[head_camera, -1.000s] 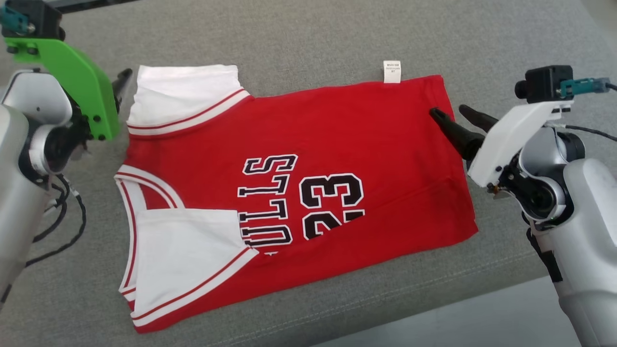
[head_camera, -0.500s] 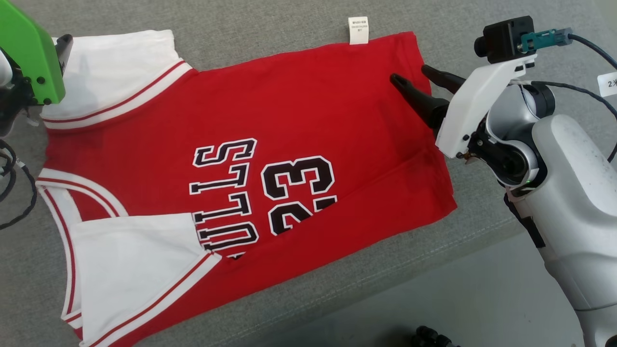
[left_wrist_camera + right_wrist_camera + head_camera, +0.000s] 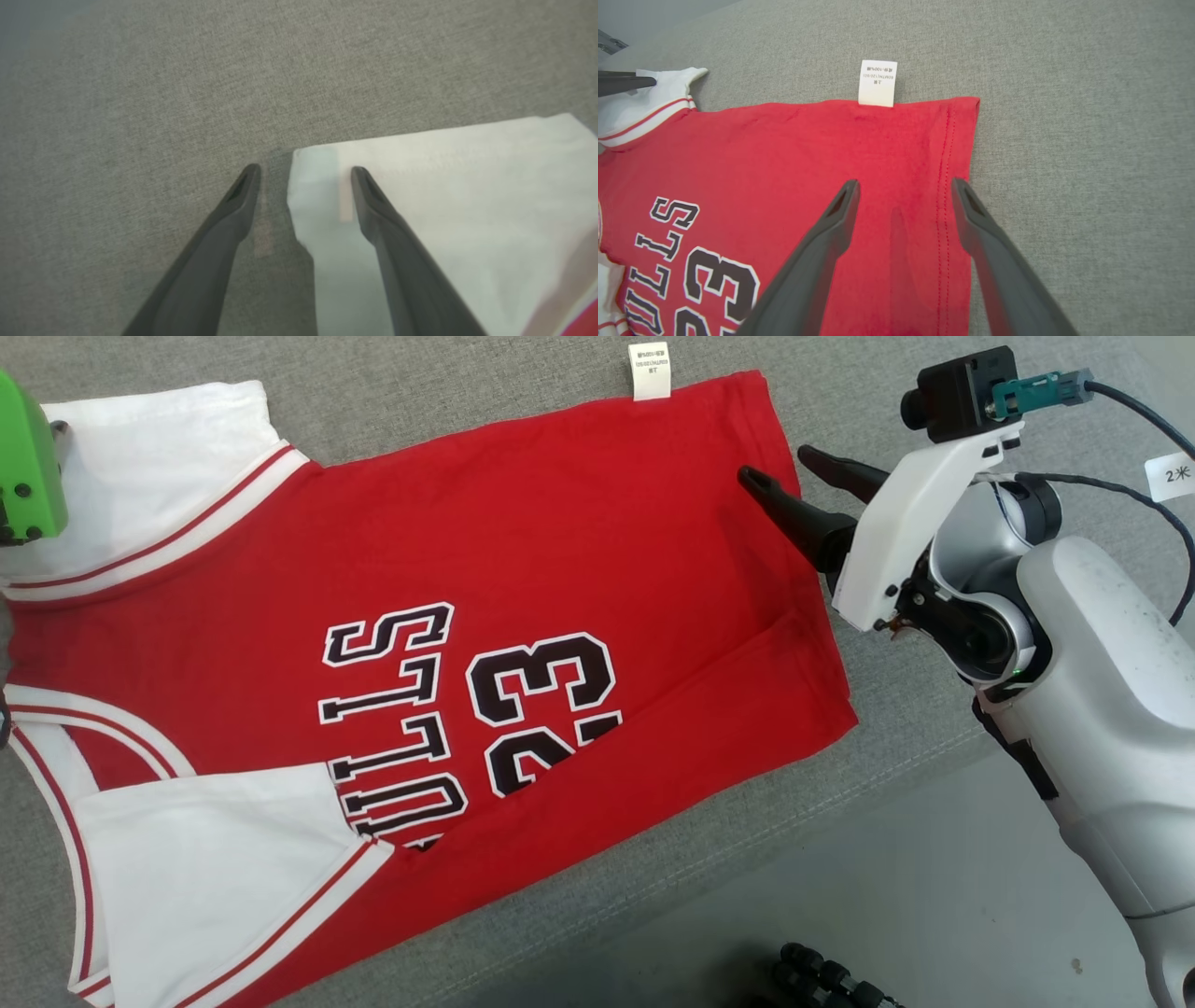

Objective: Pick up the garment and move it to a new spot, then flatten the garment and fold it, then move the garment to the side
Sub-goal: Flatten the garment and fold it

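Observation:
The garment [image 3: 560, 541] is a red jersey with white sleeves and black "BULLS 23" lettering. It lies flat on a grey fabric surface [image 3: 467, 383], with only the near sleeve folded inward. My right gripper [image 3: 777, 465] stands open over the red hem near the far right corner. In the right wrist view that gripper [image 3: 904, 183] has one finger above the red cloth [image 3: 784, 149] and the other at the hem's edge. My left gripper [image 3: 304, 169] is open and straddles the corner of the white sleeve [image 3: 444, 186]. Its green mount [image 3: 23, 476] shows at the left edge of the head view.
A white care label [image 3: 651, 371] sticks out from the garment's far edge, also seen as the label [image 3: 877, 83] in the right wrist view. The grey surface ends at a front edge with pale floor [image 3: 887, 896] beyond. A dark ribbed thing [image 3: 822, 980] lies on the floor.
The head camera has moved, so the whole picture shifts left and up and looks larger. Both grippers stay open near the same garment corners.

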Controlling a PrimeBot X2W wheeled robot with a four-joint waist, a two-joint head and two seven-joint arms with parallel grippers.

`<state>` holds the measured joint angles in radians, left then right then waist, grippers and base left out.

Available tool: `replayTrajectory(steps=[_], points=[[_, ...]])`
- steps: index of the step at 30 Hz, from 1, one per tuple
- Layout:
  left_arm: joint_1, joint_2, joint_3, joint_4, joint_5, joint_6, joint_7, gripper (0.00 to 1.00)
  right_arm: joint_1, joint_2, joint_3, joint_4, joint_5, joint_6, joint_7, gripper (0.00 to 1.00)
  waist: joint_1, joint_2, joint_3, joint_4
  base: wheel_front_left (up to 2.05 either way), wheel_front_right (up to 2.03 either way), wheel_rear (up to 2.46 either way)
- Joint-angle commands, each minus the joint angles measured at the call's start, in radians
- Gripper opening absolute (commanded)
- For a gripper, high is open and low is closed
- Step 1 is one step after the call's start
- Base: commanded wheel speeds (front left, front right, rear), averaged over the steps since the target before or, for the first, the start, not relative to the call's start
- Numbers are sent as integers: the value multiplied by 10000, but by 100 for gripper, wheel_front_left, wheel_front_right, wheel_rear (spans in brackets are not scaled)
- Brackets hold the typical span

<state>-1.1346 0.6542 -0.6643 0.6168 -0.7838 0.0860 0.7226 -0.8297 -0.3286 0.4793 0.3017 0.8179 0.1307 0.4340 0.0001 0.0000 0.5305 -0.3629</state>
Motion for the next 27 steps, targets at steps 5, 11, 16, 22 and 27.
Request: replayTrajectory(steps=[5, 11, 16, 22, 27], points=[[-116, 144, -74, -87, -12, -31, 69, 62, -218, -112, 133, 118, 183, 0, -205, 100, -1, 0, 36, 24, 0, 0, 0], [5, 197, -136, -89, 70, -125, -84, 27, -421, -49, 378, 257, 336, 0, -330, 100, -1, 0, 97, -82, 0, 0, 0], [4, 178, -130, -75, 66, -183, -293, 0, -645, -165, 424, 436, 349, 0, -450, 100, -1, 0, 167, -112, 0, 0, 0], [-238, -77, -330, -313, 186, -455, -552, 0, -1013, -338, 227, 1122, 98, 0, -588, 100, -1, 0, 86, 353, 0, 0, 0], [-265, -287, -459, -959, 84, -708, -572, 0, -1431, -457, 83, 2000, -159, 0, -390, 100, -1, 0, -7, 963, 0, 0, 0]])
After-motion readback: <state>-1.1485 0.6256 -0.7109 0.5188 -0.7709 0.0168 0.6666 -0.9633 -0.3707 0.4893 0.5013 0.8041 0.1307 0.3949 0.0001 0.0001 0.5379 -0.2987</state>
